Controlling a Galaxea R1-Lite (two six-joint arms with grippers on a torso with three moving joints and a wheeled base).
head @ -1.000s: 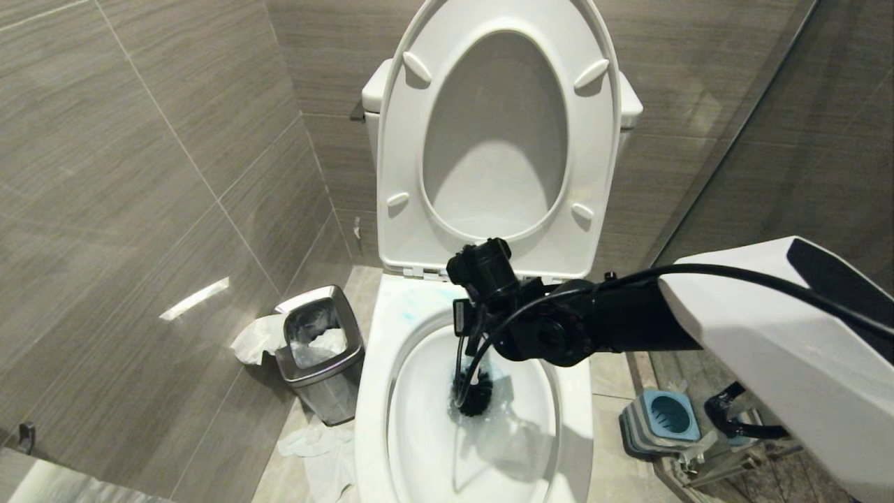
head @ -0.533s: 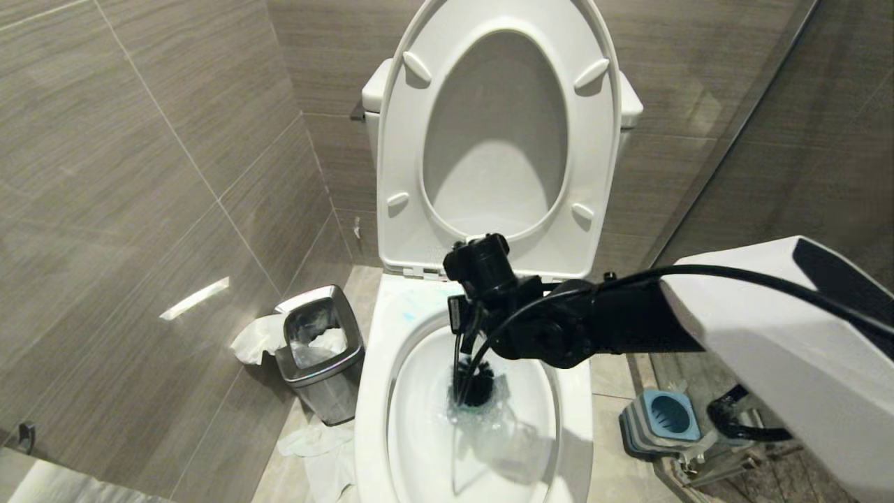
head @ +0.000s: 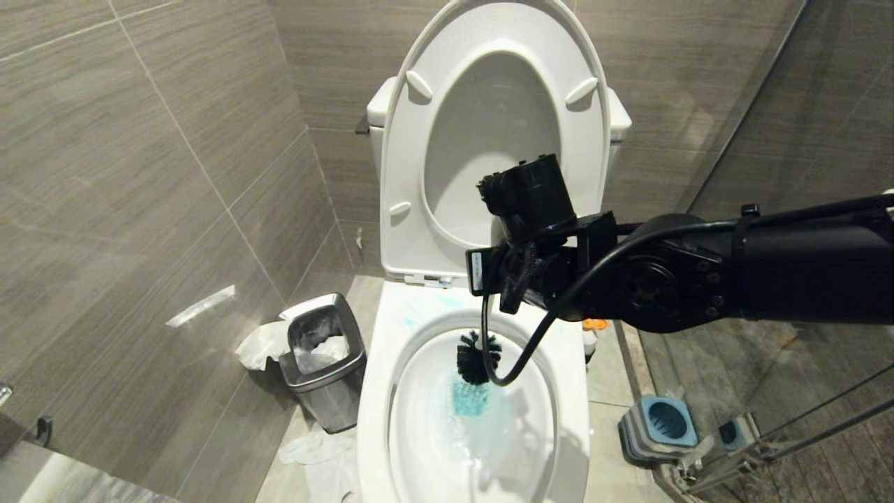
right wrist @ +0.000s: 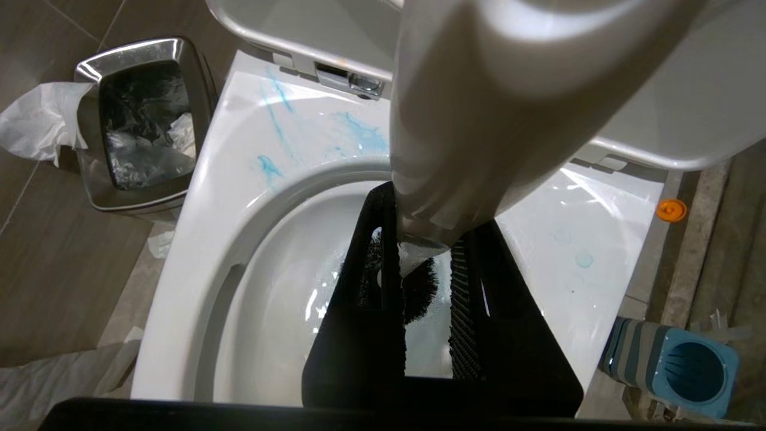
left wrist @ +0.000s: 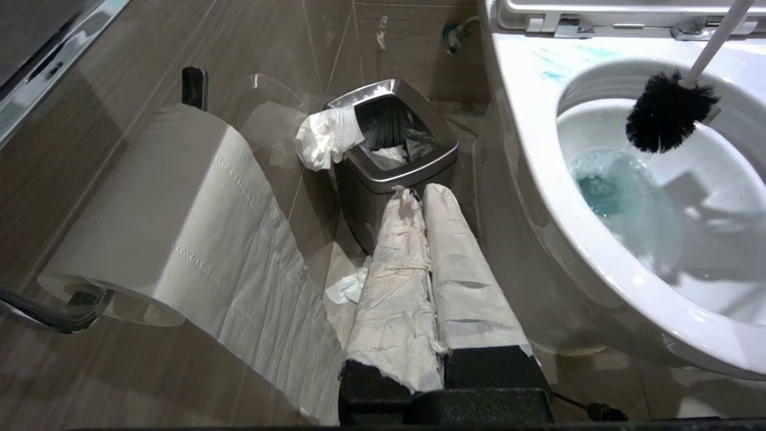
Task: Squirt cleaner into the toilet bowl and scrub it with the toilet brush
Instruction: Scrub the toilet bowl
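The right tool (head: 513,279) hangs over the back rim of the toilet bowl (head: 380,391), its fingers pinched on the white handle of the toilet brush (head: 479,358), which drops straight down from the grip so that the black bristle head sits below the tool, inside the bowl and just clear of the water. Gripping the handle high up looks sensible to me: it keeps the tool itself out of the wet and lets the long handle do the reaching. The head is held above the pool and not in it, which I would guess marks a pause between scrubbing strokes or the start of lifting out, though I cannot say which. In the bowl, under the bristles, the water (head: 469,402) is tinted blue-green, and blue smears mark the rim beneath the tool, near the hinge, so cleaner appears to have gone in already. Seat and lid stand raised behind the tool, leaving the bowl open. The cleaner bottle itself I cannot pick out. Off to the tool's right, on the floor, the square blue-grey brush holder (head: 660,423) stands empty. On the far side of the bowl, a small steel waste bin (head: 321,363) holds a dark liner and crumpled paper, with more paper spilling over its edge. The left tool (left wrist: 419,263), paper-wrapped and pressed together, hangs low beside the bowl near the paper roll (left wrist: 155,215).
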